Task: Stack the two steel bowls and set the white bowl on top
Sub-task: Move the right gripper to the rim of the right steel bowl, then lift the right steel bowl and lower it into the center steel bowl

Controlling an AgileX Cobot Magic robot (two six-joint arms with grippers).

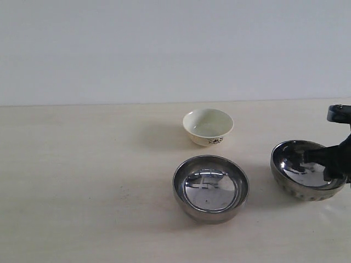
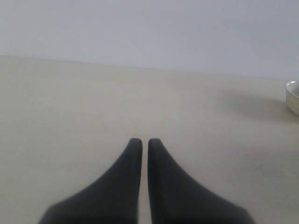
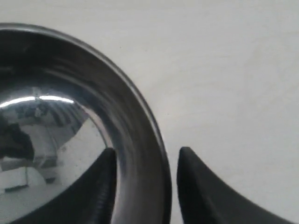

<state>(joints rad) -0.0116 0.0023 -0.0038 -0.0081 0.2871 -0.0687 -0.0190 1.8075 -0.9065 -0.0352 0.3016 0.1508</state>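
Looking over the pale tabletop [image 1: 82, 181], the exterior view alone takes in all three bowls: one white bowl [image 1: 208, 126] and two of steel. The white bowl stands upright farthest back. The middle steel bowl [image 1: 210, 188] sits nearer the camera, close to it but apart. The right steel bowl [image 1: 307, 170] lies off to the right, tilted. The right arm [image 1: 340, 159] enters at that edge and reaches down to this bowl's rim. The right wrist view shows the right gripper [image 3: 145, 151] straddling that rim, one finger inside the bowl [image 3: 70, 93] and one outside; whether they pinch it yet cannot be told. Only the left wrist view shows the left gripper [image 2: 145, 141], its fingers pressed together over bare table, with a sliver of the white bowl [image 2: 293, 97] at the frame's edge.
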